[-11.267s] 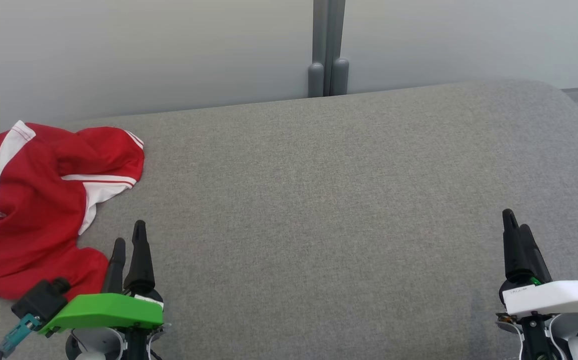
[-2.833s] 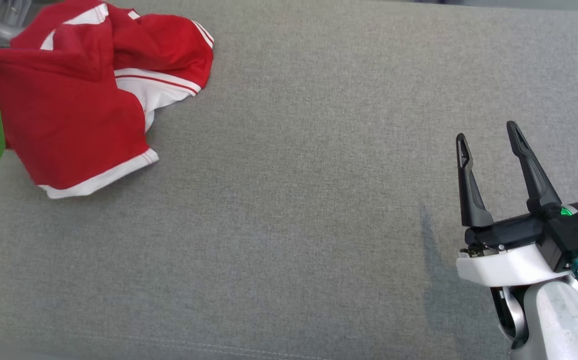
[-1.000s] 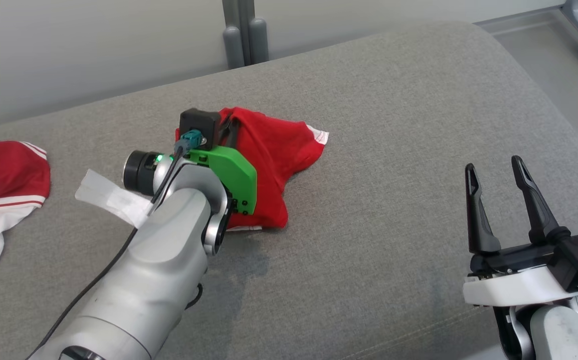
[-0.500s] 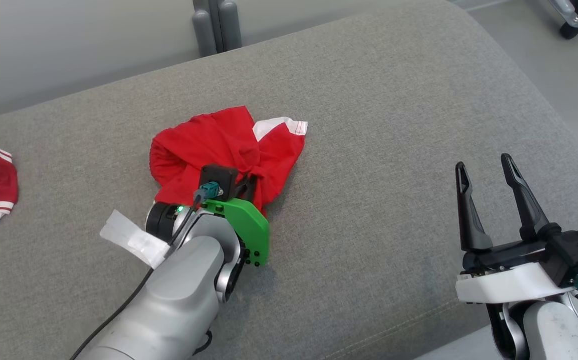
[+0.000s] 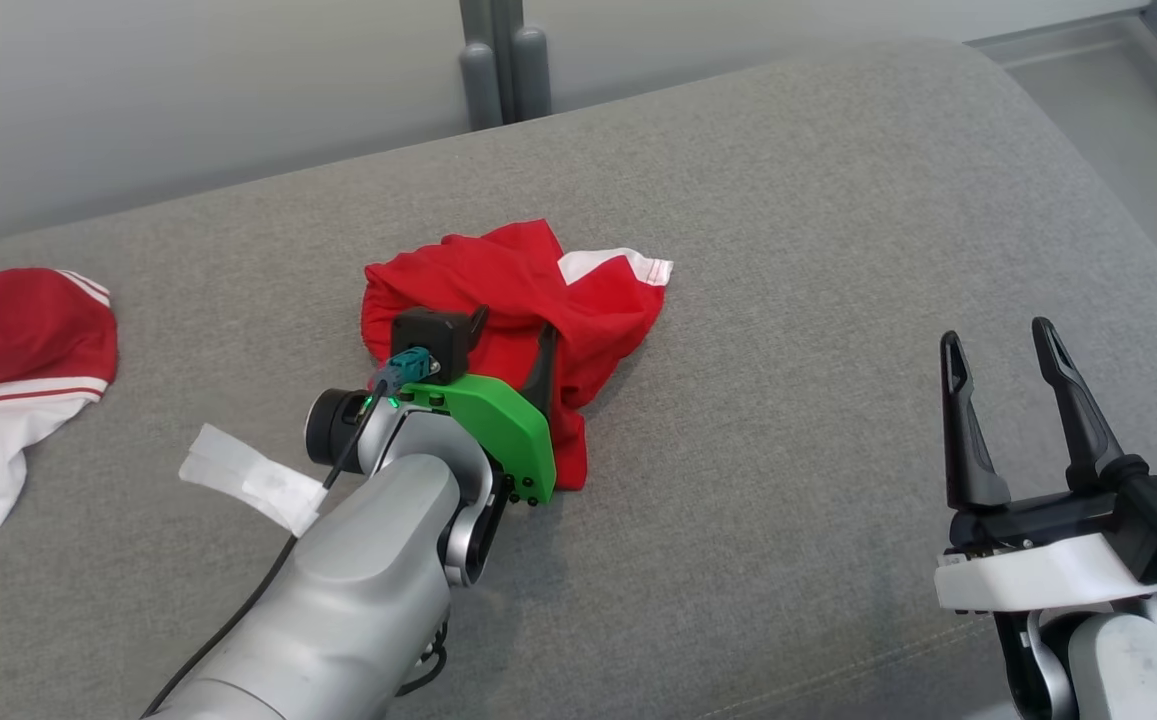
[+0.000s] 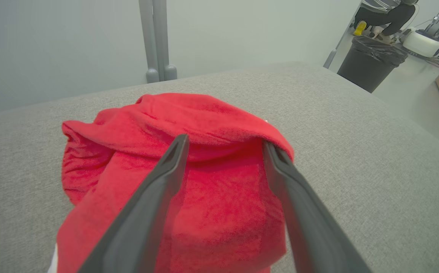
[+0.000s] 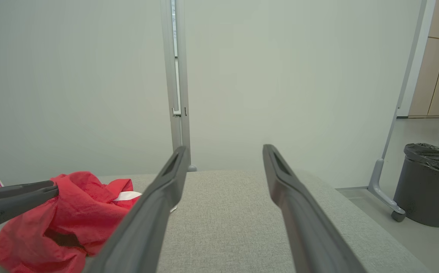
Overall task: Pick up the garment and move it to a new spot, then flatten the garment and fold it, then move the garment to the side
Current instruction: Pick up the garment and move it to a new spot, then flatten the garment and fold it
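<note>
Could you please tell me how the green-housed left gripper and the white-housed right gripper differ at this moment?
The left gripper has a green housing, while the right gripper has a white one. The left gripper is down at the crumpled red garment, its fingers flanking a fold. The right gripper stands over the bare grey fabric cushion, apart from any cloth. Both are open.

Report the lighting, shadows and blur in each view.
Head view: soft, even light, a faint shadow on the grey cushion beside the left forearm, everything sharp. Left wrist view: the red garment is crisp, that gripper's fingers slightly soft. Right wrist view: flat light, no glare, its fingers soft.
</note>
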Robot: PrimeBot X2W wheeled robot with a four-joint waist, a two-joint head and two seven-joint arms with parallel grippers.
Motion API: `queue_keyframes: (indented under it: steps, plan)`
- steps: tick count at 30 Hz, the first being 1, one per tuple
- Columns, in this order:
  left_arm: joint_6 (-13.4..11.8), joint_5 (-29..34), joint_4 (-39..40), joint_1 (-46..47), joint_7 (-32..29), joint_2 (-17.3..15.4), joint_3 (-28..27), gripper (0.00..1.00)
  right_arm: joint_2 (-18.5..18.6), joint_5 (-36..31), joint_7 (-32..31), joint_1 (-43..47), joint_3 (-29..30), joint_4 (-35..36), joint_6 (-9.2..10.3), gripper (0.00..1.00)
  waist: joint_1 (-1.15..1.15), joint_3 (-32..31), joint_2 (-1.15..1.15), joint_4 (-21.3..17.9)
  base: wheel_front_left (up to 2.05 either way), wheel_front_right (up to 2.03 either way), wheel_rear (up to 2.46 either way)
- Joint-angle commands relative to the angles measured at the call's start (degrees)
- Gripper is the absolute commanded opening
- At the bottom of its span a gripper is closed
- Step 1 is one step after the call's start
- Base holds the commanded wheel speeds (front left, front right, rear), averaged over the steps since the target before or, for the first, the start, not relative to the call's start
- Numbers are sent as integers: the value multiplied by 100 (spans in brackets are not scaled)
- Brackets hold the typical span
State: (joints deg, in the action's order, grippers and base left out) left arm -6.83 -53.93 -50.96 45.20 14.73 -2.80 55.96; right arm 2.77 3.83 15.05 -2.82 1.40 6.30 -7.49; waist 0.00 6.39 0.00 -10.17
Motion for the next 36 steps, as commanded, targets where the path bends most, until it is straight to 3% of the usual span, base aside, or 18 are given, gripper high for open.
queue_keyframes:
  steps: [1, 13, 36]
  plan:
    - [0, -45, -5, 38, 33, -18, -18, 100, 22, -24, 20, 58, 26, 7, -1, 100, 0, -156, 0, 184, 0, 0, 0]
    - [25, 374, -225, -186, 49, -258, -814, 100, 21, -86, 20, 205, 32, 75, -1, 100, 0, -291, 0, 465, 0, 0, 0]
    - [655, 221, -2022, 718, -376, -548, -981, 100, 21, -174, 21, -140, -226, 179, -1, 100, 0, 619, 0, -387, 0, 0, 0]
